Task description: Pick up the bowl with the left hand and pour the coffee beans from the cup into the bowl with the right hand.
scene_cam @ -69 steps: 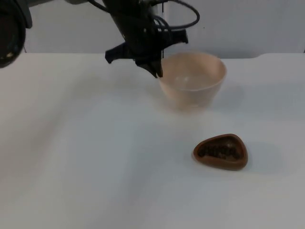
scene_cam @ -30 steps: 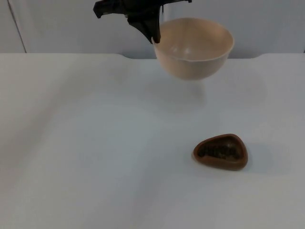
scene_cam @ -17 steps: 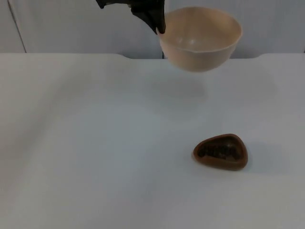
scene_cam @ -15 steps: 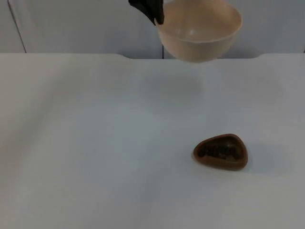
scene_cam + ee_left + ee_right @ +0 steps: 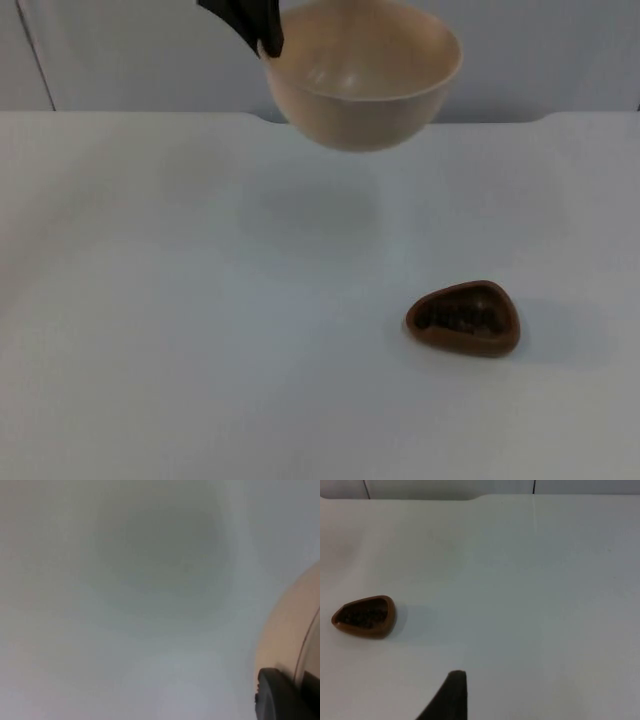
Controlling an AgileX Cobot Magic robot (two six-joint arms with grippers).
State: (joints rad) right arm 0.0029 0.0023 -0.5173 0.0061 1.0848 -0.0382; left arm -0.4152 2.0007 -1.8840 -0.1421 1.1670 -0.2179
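Hanging at the top view's upper centre, the beige bowl [image 5: 360,75] is clamped at its left rim by the left gripper [image 5: 262,32], mostly cut off. The brown cup [image 5: 463,318] of dark beans sits lower right on the table [image 5: 180,330]. Whether the waiting right gripper [image 5: 451,695] is parted or closed, I cannot tell.

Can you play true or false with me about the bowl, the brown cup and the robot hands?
1. The bowl is up in the air, off the table. True.
2. The left gripper holds the bowl by its rim. True.
3. The brown cup is lying inside the bowl. False: it sits on the table, apart from the bowl.
4. The cup is empty. False: dark coffee beans are in it.
5. The right gripper is holding the cup. False: it waits away from the cup.
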